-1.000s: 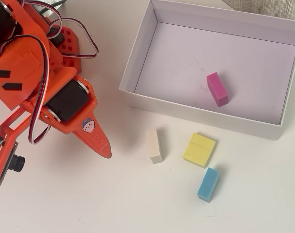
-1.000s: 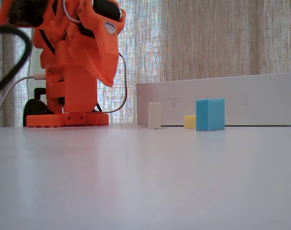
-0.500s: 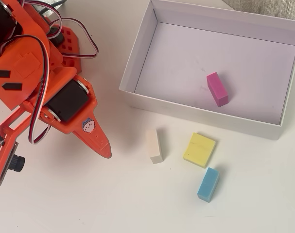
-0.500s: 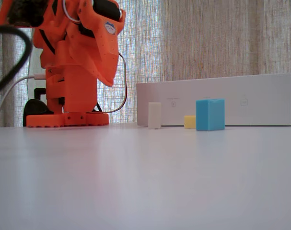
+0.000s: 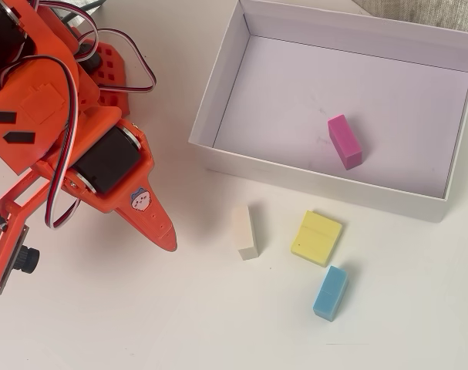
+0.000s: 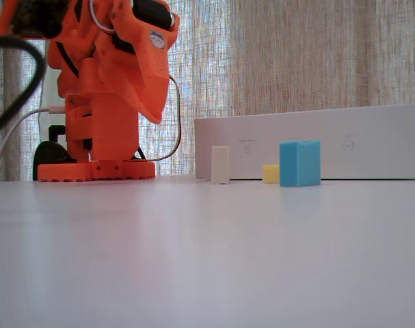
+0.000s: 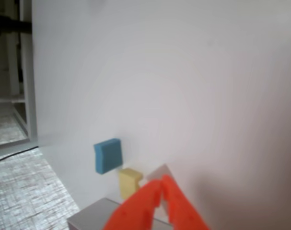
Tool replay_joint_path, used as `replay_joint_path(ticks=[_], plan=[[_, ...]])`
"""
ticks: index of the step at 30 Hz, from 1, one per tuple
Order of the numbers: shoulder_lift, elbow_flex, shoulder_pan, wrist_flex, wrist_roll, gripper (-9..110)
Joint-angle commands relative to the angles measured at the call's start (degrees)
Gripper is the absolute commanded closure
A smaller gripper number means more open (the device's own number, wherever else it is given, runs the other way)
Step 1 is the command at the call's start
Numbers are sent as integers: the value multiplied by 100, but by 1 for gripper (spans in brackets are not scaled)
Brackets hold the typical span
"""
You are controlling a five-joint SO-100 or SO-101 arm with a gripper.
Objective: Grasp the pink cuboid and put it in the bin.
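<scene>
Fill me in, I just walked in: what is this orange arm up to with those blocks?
The small magenta-pink rectangular block already lies inside the large shallow white cardboard box. The orange arm's gripper hangs over bare table left of the box in the overhead view, jaws shut and empty. Three blocks sit outside the box's near wall: a cream-white block, a yellow block and a blue block.

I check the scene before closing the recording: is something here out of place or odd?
Nothing stands out. The pink cuboid lies inside the bin; the three other blocks sit undisturbed outside it, and the gripper is shut and empty.
</scene>
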Motion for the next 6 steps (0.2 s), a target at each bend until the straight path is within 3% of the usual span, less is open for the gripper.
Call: replay_joint_path(ticks=[1,6], plan=[[35,-35,9,9,9,110],[35,-35,9,9,9,110]])
